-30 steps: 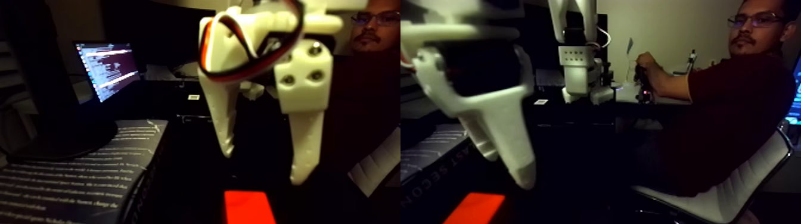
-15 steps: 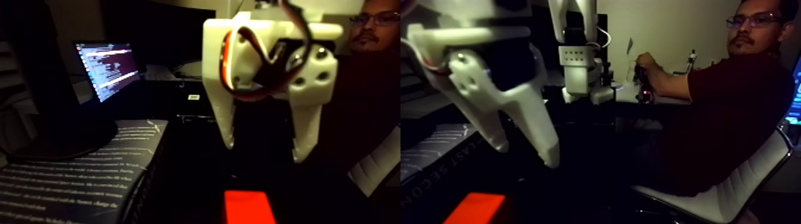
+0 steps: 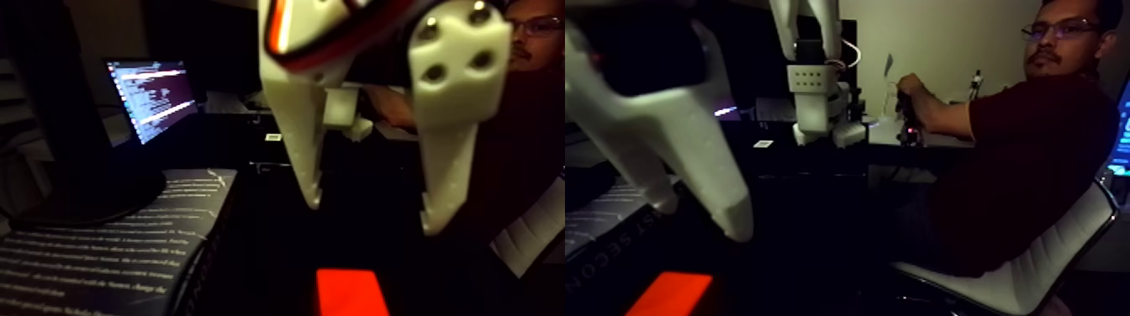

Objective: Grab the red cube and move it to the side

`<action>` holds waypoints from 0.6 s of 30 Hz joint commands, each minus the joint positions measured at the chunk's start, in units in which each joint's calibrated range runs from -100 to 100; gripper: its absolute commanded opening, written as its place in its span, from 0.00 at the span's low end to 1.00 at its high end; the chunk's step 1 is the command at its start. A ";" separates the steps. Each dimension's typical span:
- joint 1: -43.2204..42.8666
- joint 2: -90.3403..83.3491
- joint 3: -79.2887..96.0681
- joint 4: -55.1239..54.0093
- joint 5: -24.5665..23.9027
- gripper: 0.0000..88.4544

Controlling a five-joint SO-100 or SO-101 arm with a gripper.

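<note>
The picture holds two side-by-side halves of the same scene. The red cube (image 3: pixel 349 292) sits on the dark table at the bottom edge of the left half, and the cube (image 3: pixel 670 294) shows again in the right half. My white gripper (image 3: pixel 372 214) hangs close to the camera, above the cube and apart from it. It is open, with a wide gap and nothing between its fingers. The left fingertip (image 3: pixel 313 200) ends higher than the right one.
A dark book with white print (image 3: pixel 101 252) lies at the left beside the cube. A lit monitor (image 3: pixel 151 97) stands behind it. A person (image 3: pixel 1034 143) sits on a white chair (image 3: pixel 1042 269) at the right, a hand at a second white arm (image 3: pixel 817 92).
The gripper has come nearer the camera and risen slightly since a second ago, and its fingers stand a little wider apart. The red cube has not moved.
</note>
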 commanded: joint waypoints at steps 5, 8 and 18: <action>0.22 2.12 -3.58 0.65 1.16 0.32; 0.14 4.13 -5.03 0.40 1.16 0.32; -0.52 8.67 -13.28 3.19 0.68 0.37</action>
